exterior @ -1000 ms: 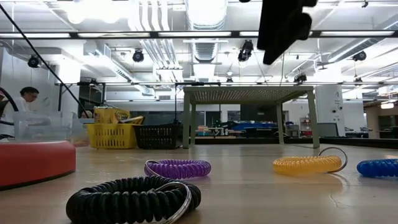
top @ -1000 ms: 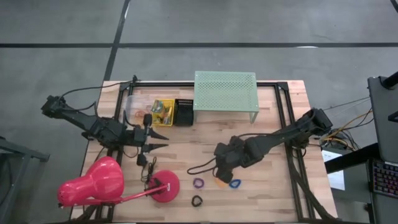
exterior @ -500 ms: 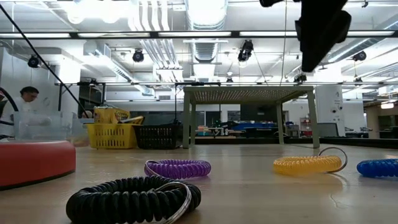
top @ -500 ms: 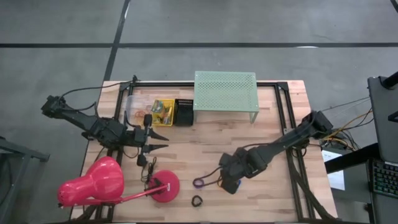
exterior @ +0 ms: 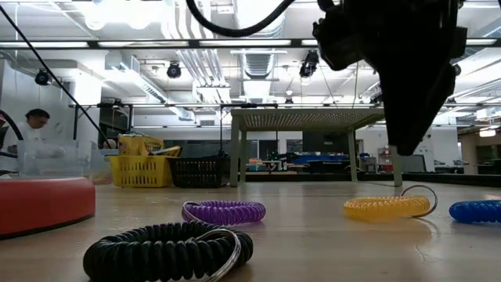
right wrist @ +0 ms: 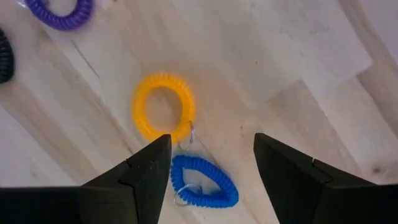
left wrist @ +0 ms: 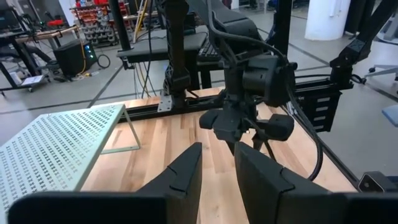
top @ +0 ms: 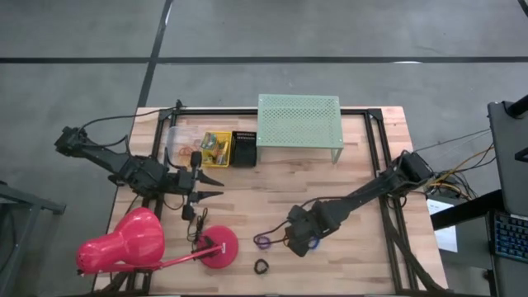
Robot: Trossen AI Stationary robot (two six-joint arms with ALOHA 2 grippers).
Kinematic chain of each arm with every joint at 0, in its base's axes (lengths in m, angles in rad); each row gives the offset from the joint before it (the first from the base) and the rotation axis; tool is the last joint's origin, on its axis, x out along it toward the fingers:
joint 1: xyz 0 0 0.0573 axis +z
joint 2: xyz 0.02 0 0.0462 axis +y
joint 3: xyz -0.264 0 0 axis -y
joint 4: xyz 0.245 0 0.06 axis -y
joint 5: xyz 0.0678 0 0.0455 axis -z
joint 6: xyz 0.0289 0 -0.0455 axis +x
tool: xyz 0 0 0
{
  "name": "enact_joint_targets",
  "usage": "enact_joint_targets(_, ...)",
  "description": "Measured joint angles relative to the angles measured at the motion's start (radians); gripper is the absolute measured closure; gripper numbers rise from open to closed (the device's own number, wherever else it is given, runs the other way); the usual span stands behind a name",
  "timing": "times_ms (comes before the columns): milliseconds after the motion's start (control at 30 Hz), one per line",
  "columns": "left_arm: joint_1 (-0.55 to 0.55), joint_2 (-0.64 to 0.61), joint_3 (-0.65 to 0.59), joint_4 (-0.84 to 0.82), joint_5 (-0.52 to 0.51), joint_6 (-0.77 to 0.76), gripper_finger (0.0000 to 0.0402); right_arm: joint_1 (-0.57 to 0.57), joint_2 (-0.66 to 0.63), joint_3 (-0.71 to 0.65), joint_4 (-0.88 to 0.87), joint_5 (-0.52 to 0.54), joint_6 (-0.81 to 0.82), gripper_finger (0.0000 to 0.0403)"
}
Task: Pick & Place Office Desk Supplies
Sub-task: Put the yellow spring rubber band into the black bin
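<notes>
My right gripper (top: 297,241) (right wrist: 211,138) is open and hangs just above the table, pointing down, touching nothing. In the right wrist view an orange ring loop (right wrist: 163,116) and a blue ring loop (right wrist: 204,180) lie flat on the wood below the fingers. The low view shows the gripper (exterior: 403,133) over the orange loop (exterior: 387,207), with the blue loop (exterior: 475,211) beside it. A purple loop (top: 262,241) and a black loop (top: 261,266) lie flat toward the table's left of the gripper. Crayon boxes stand in a yellow bin (top: 216,147). My left gripper (top: 210,187) waits open at the left.
A mint-green perforated shelf (top: 299,120) stands at the far edge, with a black bin (top: 244,148) and a clear container (top: 177,140) to its left. A pink desk lamp (top: 140,243) fills the near left corner. Bare wood lies between the shelf and the loops.
My right gripper has moved toward the table's near edge and come down over the orange and blue loops, staying open. The loops have not moved.
</notes>
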Motion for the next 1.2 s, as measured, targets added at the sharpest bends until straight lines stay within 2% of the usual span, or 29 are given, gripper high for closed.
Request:
enact_joint_targets(400, 0.000, 0.000, 0.000, 0.004, -0.003, 0.048, 0.0303, 0.000, 0.014, -0.031, 0.145, -0.002, -0.029, 0.0177)
enact_joint_targets(567, 0.001, 0.000, 0.000, 0.004, -0.003, 0.049, 0.0303, -0.003, 0.066, -0.029, 0.145, -0.009, -0.073, 0.0177)
enact_joint_targets(800, 0.001, 0.000, 0.000, 0.004, -0.003, 0.051, 0.0303, -0.028, 0.140, 0.000, 0.149, -0.108, -0.148, 0.0177)
enact_joint_targets(1200, 0.001, 0.000, 0.000, 0.004, -0.003, 0.050, 0.0303, -0.039, 0.143, -0.002, 0.144, -0.076, -0.171, 0.0177)
